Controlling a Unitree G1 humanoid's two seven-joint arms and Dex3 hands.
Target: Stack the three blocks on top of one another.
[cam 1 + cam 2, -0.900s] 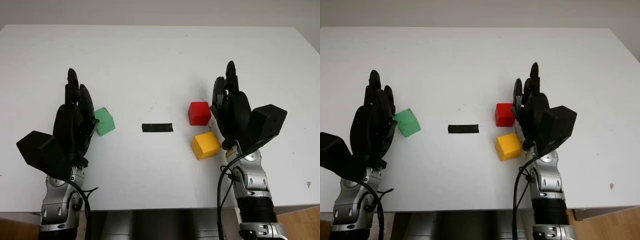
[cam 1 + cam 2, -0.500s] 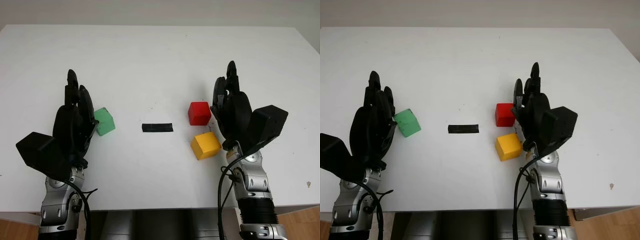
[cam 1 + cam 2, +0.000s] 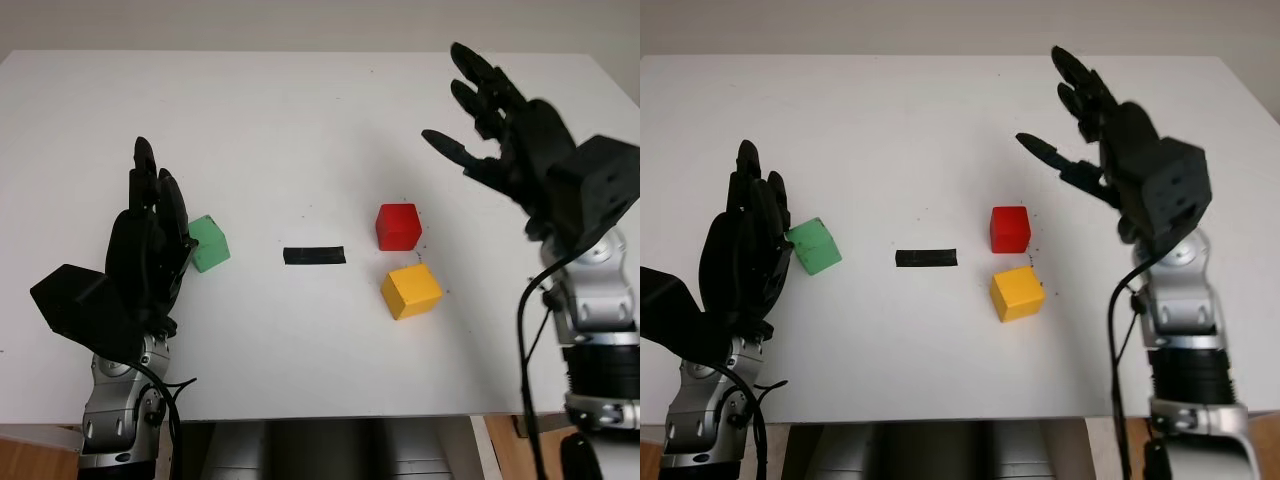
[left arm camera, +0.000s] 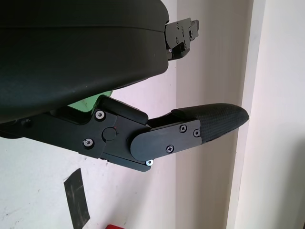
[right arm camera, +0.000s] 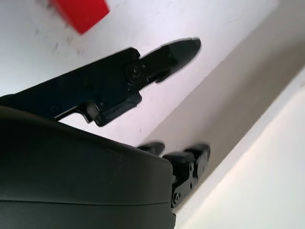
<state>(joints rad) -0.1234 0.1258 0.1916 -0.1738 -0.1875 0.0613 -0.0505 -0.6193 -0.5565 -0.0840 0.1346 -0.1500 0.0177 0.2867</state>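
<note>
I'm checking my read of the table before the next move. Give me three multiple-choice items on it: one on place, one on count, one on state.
1. Which block lies next to the left hand?
A. red block
B. green block
C. yellow block

2. How many blocks are stacked on another?
A. none
B. one
C. two

3. What is the right hand doing?
A. gripping the red block
B. pressing on the yellow block
C. open, raised above the table, holding nothing

Answers: 1 B, the green block sits by its fingers. 2 A, the red block, yellow block and green block all lie singly on the table. 3 C, it is up beyond the red block.
</note>
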